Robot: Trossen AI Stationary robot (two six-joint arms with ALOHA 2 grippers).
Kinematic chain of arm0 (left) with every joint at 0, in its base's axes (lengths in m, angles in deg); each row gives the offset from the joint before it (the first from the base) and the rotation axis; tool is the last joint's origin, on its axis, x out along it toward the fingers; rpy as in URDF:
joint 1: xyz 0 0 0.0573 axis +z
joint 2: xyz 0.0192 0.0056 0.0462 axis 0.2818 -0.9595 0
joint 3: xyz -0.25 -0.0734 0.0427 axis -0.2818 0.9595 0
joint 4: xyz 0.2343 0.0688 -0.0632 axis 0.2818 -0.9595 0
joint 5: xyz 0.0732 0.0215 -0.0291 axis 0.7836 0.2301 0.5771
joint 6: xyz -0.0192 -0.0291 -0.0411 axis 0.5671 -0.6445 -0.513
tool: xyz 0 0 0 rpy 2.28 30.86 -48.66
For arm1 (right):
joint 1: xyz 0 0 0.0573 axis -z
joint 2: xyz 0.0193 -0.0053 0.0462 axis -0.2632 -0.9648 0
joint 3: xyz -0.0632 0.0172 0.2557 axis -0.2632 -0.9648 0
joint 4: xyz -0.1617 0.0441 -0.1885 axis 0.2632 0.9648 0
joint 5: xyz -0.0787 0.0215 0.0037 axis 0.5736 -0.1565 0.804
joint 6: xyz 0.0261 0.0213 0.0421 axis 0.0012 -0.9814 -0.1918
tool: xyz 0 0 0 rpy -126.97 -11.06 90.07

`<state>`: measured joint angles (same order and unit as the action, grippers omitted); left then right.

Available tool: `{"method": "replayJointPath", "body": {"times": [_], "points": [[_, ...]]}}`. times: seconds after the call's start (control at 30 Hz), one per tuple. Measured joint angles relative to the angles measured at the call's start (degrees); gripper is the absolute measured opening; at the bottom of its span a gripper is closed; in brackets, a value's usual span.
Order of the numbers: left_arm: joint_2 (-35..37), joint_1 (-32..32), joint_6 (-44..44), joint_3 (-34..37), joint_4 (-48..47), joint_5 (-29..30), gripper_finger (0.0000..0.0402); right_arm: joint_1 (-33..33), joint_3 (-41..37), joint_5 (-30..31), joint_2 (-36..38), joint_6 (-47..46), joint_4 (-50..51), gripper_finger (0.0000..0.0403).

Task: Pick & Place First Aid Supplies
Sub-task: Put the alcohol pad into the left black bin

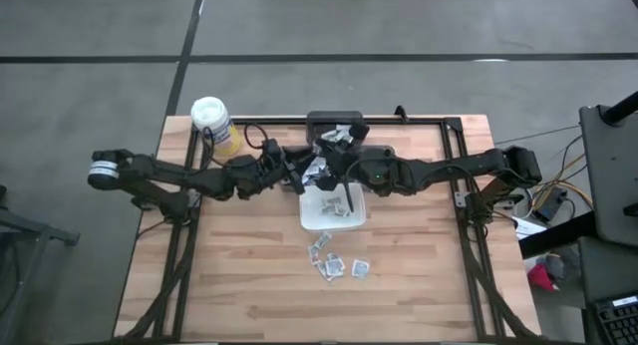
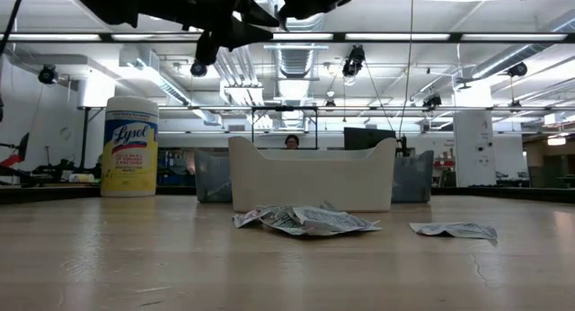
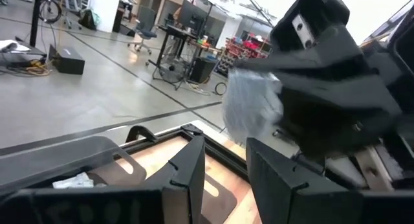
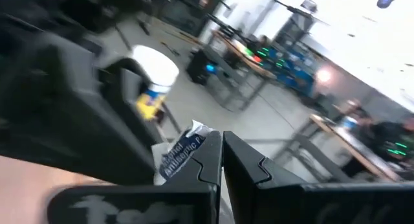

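Now my right gripper (image 4: 221,160) pinches a packet (image 4: 178,156) (long axis slanting along its fingers), held above the dish (image 1: 334,213); my left gripper (image 3: 223,175) stands half open beside it, empty.

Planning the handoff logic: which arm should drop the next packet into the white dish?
Right. The right gripper is shut on a packet and sits above the white dish; the left gripper stands partly open, holding nothing.
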<state>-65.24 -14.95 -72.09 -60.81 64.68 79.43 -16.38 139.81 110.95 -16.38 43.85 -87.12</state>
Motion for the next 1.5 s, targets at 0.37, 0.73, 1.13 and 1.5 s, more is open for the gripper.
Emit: {"method": "replayJointPath", "body": {"times": [0.37, 0.73, 1.13, 1.5], "points": [[0.4, 0.0, 0.7, 0.4, -0.7, -0.4, 0.0108, 0.0, 0.0, 3.6, 0.0, 0.5, 0.1, 0.0008], [0.4, 1.3, 0.6, -0.6, -0.6, -1.2, 0.0108, -0.1, 0.0, 1.8, 0.0, -2.3, 0.0, 0.0008], [0.4, 2.7, 1.1, -1.7, -0.6, -1.9, 0.0108, -0.4, 0.3, 1.7, -1.7, -3.9, -0.4, 0.0008], [0.4, 3.1, -0.2, -1.2, -1.9, -3.9, 0.0096, -0.8, 3.9, 3.8, -5.1, 0.8, -0.4, 0.0008]]}}
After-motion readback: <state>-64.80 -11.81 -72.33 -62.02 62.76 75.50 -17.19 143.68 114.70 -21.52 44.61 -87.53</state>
